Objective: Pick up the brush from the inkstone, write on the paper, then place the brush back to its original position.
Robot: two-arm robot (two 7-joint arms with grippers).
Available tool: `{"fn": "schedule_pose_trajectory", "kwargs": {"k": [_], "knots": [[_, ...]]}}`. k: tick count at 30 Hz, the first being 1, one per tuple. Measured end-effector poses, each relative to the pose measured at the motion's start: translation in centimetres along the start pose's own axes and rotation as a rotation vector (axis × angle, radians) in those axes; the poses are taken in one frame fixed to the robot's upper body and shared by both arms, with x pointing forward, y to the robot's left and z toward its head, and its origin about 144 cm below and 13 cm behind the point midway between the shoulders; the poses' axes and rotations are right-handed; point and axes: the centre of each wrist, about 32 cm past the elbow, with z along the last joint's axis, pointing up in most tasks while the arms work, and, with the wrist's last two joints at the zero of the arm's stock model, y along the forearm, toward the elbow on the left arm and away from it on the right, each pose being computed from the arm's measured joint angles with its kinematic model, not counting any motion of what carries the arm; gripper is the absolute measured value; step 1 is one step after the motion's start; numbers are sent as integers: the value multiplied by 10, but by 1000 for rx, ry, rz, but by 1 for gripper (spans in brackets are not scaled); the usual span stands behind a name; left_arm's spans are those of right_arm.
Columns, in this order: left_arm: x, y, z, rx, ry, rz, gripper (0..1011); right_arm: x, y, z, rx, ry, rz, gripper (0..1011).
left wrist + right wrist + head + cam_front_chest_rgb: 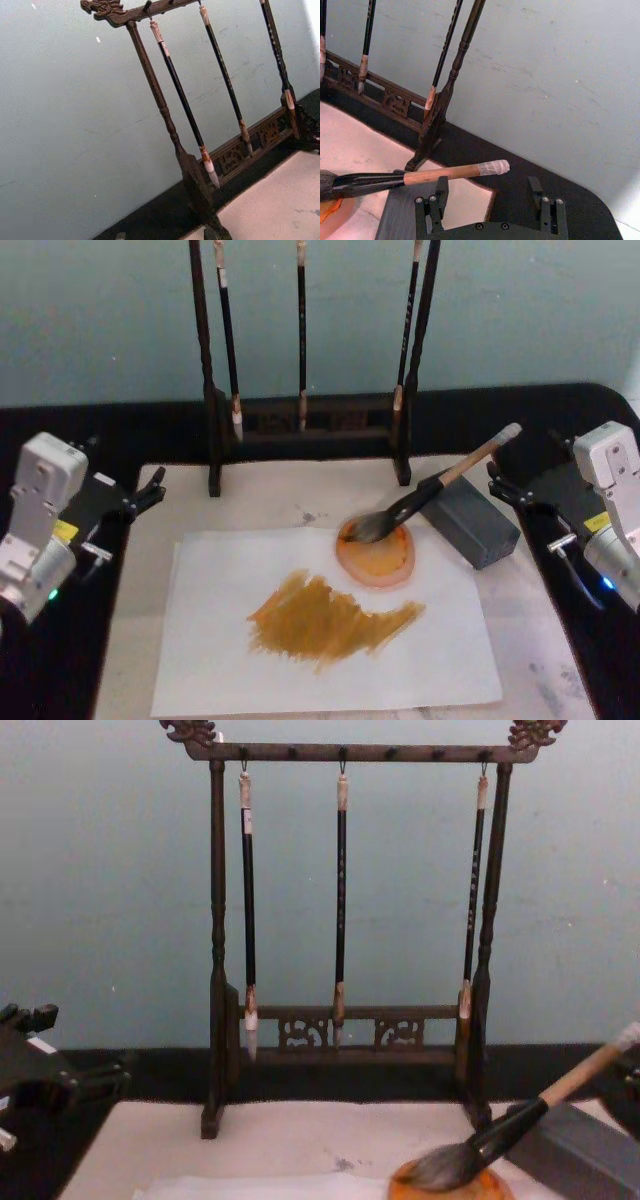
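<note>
1. The brush [430,488] is lying with its bristles inside the shallow orange dish [376,558] and its handle is leaning on the grey block [472,522].
2. The dish is sitting on the paper [300,665], at its far right edge; the paper is carrying a brown-orange smear.
3. The right gripper [488,184] is hovering near the handle end, fingers apart and empty.
4. The left gripper [147,492] is sitting at the mat's [270,502] left edge, fingers apart and empty, well apart from the brush.

We could read no text anywhere. The yellow stickers [64,531] on the robot's arms were too small to read, and the faint marks on the hung brushes [341,870] were illegible.
</note>
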Motion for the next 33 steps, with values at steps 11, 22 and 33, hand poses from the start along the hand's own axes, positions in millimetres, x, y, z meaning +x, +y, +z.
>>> {"fn": "schedule_pose_trajectory", "kwargs": {"k": [11, 22, 33], "knots": [[0, 0, 0, 0, 0, 0, 1010, 0, 0, 0, 0, 0, 0, 1000], [0, 0, 0, 0, 0, 0, 1010, 0, 0, 0, 0, 0, 0, 1000], [0, 0, 0, 0, 0, 0, 1010, 2, -1, 9, 14, 118, 4, 1000]]}}
